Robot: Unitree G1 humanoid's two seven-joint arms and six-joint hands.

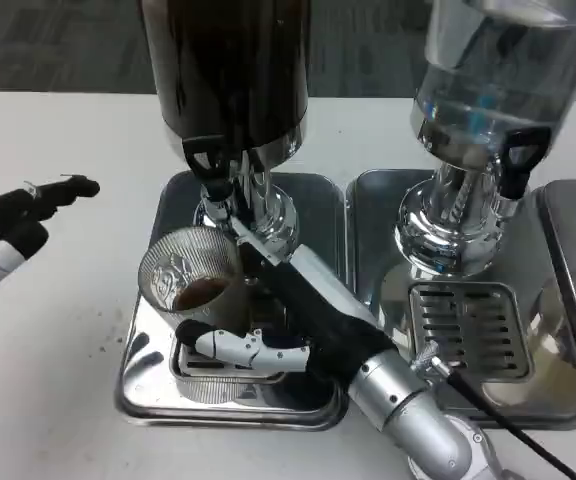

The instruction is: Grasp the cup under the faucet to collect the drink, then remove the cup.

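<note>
The cup point(196, 285) — clear plastic with a ribbed wall — is held above the drip tray point(148, 385) of the dark-drink dispenser point(230, 70), its mouth just below and slightly to the picture's left of the black faucet point(208, 165), and a shallow pool of brown drink already lies in its bottom. The right hand point(288, 335) holds it: one white-and-black finger wraps across the near side of the wall low down, while another part of the hand runs up behind the cup toward the chrome column, so the cup is clasped between them. No stream shows between faucet and cup, though that may be too fine to tell. The step in hand looks like collecting, with little drink gathered so far. To do it well, the grip should stay firm but gentle, since thin plastic will likely buckle if squeezed; the cup should be kept upright and its mouth centred under the spout, and when it comes away it should travel level and slowly toward the robot to clear the tray's raised rim without slopping. The left hand point(23, 225) hovers over the white table point(58, 330) well apart from the tray, fingers loosely extended toward the dispenser, holding nothing. A second dispenser point(493, 90) with clear liquid stands on the neighbouring tray.
</note>
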